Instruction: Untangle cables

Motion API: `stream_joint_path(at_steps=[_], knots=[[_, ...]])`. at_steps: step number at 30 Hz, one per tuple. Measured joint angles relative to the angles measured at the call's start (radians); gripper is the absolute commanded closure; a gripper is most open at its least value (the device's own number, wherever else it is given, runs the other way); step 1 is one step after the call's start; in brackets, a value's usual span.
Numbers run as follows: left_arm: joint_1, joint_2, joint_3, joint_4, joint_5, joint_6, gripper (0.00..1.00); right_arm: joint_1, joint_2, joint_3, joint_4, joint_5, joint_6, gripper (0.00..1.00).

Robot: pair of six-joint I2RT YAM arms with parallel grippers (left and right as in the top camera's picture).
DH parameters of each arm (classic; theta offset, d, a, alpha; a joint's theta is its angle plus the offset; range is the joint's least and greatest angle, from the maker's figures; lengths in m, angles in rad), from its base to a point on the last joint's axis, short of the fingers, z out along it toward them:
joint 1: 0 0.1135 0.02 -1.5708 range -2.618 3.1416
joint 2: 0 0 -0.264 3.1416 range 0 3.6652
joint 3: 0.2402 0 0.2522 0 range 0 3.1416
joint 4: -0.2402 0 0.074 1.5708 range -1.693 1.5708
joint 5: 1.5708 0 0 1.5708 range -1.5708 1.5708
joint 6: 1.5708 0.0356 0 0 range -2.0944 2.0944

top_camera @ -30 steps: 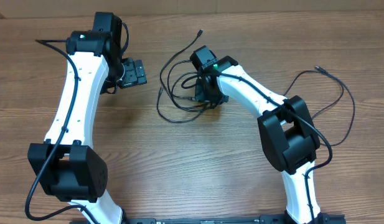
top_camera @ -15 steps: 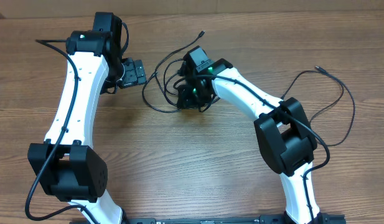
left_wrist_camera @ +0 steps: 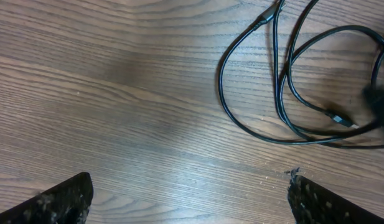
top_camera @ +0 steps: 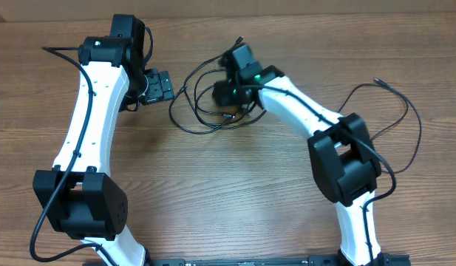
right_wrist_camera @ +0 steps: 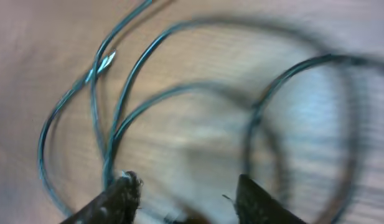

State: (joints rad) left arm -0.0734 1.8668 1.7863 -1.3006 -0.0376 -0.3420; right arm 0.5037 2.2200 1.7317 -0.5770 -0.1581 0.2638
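Note:
The cables (top_camera: 205, 111) lie as a loose tangle of thin black loops at the middle back of the table. One plug end (top_camera: 239, 38) points away at the top. My right gripper (top_camera: 224, 94) sits low over the tangle's right side. In the blurred right wrist view its fingers (right_wrist_camera: 192, 199) are apart, with cable loops (right_wrist_camera: 120, 112) ahead and one strand beside the left finger. My left gripper (top_camera: 167, 86) is wide open and empty just left of the tangle. The left wrist view shows its jaws (left_wrist_camera: 188, 205) over bare wood, with loops (left_wrist_camera: 220, 81) and a small plug (left_wrist_camera: 341, 119) beyond.
Another thin black cable (top_camera: 405, 111) curves along the right side of the table, its plug end (top_camera: 375, 80) near the right arm's elbow. The wooden table top (top_camera: 213, 192) stretches toward the front between both arm bases.
My right gripper swept left and then drew back a little up and right. The tangle shifted left with it, and its outer loop now lies nearer my left gripper. The left arm stayed still.

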Motion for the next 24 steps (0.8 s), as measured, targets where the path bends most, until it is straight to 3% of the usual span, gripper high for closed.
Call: stream_joint_path(at_steps=[15, 20, 24], knots=[[0.000, 0.000, 0.000, 0.000, 0.000, 0.000, 0.00, -0.071, 0.024, 0.000, 0.106, 0.193, 0.076, 0.54], [0.000, 0.000, 0.000, 0.000, 0.000, 0.000, 0.00, -0.071, 0.078, -0.004, 0.105, 0.218, 0.079, 0.64], [0.000, 0.000, 0.000, 0.000, 0.000, 0.000, 0.00, -0.071, 0.087, -0.008, 0.070, 0.222, 0.076, 0.67]])
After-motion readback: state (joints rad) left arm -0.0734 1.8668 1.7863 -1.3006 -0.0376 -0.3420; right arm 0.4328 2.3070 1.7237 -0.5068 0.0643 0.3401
